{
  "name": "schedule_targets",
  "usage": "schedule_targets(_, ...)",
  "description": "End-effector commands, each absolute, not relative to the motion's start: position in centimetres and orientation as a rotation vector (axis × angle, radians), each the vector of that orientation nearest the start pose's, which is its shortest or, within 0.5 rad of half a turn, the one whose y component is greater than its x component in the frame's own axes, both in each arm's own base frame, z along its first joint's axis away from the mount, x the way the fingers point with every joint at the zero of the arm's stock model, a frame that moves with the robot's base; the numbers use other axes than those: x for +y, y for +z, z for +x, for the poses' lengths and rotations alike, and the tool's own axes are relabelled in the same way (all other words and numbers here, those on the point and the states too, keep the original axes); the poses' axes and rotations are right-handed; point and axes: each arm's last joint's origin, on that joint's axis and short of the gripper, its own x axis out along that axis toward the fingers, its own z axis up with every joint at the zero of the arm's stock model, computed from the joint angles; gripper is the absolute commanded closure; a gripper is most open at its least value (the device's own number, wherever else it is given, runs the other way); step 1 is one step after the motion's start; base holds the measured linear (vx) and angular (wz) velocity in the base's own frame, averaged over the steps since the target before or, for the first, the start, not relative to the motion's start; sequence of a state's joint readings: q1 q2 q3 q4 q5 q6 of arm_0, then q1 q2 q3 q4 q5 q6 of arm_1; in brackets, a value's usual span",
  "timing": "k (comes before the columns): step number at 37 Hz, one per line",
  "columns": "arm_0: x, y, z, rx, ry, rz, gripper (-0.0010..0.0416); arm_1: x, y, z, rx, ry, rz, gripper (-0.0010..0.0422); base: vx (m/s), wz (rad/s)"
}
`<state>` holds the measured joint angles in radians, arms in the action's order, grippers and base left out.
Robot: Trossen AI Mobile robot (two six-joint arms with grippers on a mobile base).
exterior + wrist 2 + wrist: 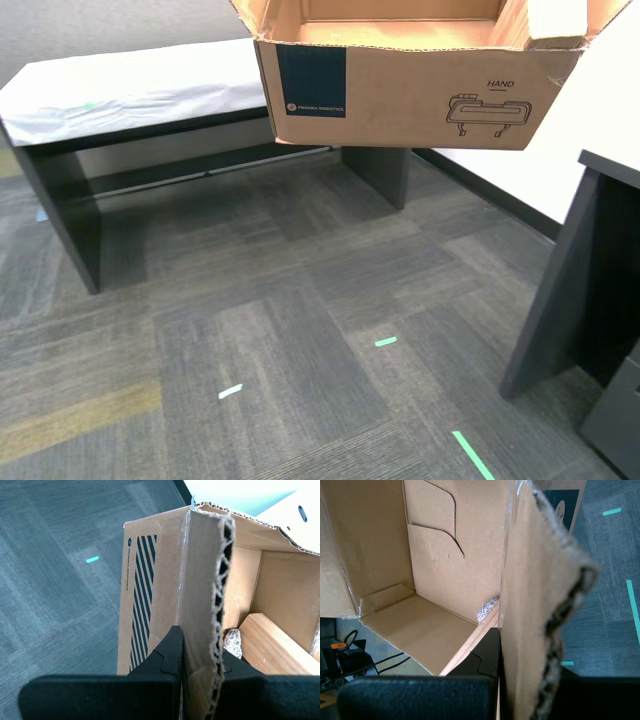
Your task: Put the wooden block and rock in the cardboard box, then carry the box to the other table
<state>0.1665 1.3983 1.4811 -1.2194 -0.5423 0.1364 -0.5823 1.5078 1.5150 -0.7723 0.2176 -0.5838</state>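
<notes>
Two grippers are clamped on the cardboard box (410, 95), yet neither one shows in the exterior view, where the box fills the upper middle of the frame with its flaps cut off by the top edge. Its navy label (311, 82) and the line drawing (488, 112) under the word HAND face the camera, and no part of its underside is seen touching anything.

Far beyond the box, toward the exterior view's left, stands the other table (130, 95) with its wrinkled whitish sheet and a small green mark; its far end runs behind the box and is lost. Grey carpet tiles (290, 330) with short green tape strips cover the floor. At the exterior view's right a dark desk leg (560, 300) and a white wall panel (590, 130) are only partly seen.

My second gripper (200, 665) is closed on an upright flap of the box, one black finger on each face of the corrugated edge. Just past its inner finger, down inside, lies the rock (232, 642), mostly hidden by the flap, touching the wooden block (272, 647), whose end is cut off by the frame.

My first gripper (512, 655) pinches another flap likewise; only its inner finger is clear. Beyond it a speckled bit of the rock (487, 611) peeks out beside the block's pale edge (470, 647).
</notes>
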Motion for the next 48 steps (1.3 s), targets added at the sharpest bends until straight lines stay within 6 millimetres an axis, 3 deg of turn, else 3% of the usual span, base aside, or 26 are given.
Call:
schedule_targets(1,5.68,36.02,24.66,1.181,0.558,0.339,0.0406,-17.95,36.33,26.16,0.954,-0.504,-0.380,0.0412,-0.001,0.210)
schedule_targets(27,5.68,36.03,24.68,1.178,0.561,0.335,0.0406,-17.96,36.25,26.04,0.959,-0.533,-0.342,0.0412,0.017,0.225)
schedule_targets(48,5.68,36.01,24.64,1.181,0.562,0.333,0.0406,-17.98,36.20,25.97,0.968,-0.537,-0.340,0.0413,0.119,0.108)
